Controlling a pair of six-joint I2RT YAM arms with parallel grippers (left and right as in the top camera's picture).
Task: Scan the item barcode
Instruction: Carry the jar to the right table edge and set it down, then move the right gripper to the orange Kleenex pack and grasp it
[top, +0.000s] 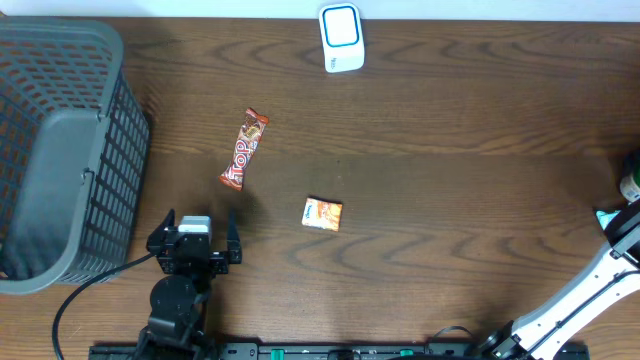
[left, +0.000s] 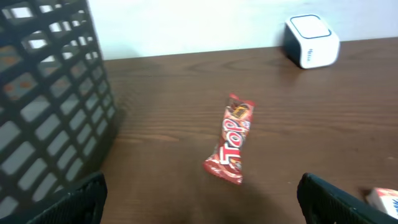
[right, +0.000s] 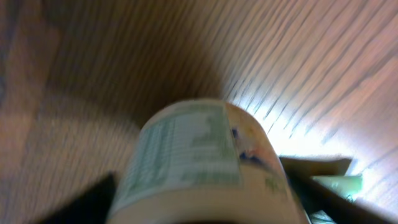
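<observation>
The left gripper (top: 200, 221) sits in the lower left of the overhead view with its fingers (left: 74, 200) spread wide and nothing between them. Just above it on the brown table (top: 460, 150) lies a red candy bar (top: 244, 150), tilted, with only bare wood between the two. To the right of the bar and near the centre is a small orange packet (top: 322, 214), which the left wrist view catches at its lower right corner. A grey slatted basket (top: 125, 170) fills the left edge, close beside the left arm, and a black cable (top: 70, 300) loops below it. The white scanner (top: 341, 38) stands at the top centre, well apart from everything else. The right gripper (top: 628, 202) is at the far right edge, with a cylindrical container (right: 199, 149) between its fingers. Its label is blurred. I cannot tell whether the fingers pinch it or stand loose around it.
</observation>
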